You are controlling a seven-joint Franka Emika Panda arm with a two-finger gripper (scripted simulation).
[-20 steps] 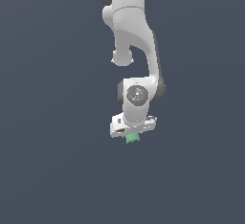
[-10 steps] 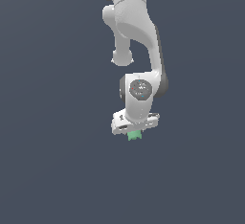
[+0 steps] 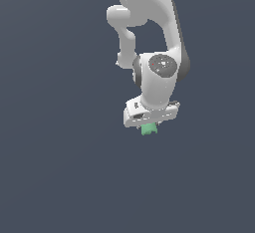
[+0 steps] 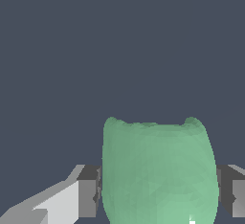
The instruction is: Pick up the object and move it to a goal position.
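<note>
Gripper (image 3: 148, 126) clamped on the object (image 3: 148, 129): you see the white Franka arm (image 3: 149, 23) reaching down from the top of the exterior view, its wrist turned so the gripper points downward against a plain dark grey-blue background. The small mint-green lump pokes out just below the white gripper body, held clear of any surface you can make out. In the wrist view the object (image 4: 158, 170) fills the space between the two dark fingertips (image 4: 88, 192), one pressed against each flank. Note its rounded sides and the two small bumps at its far edge.
</note>
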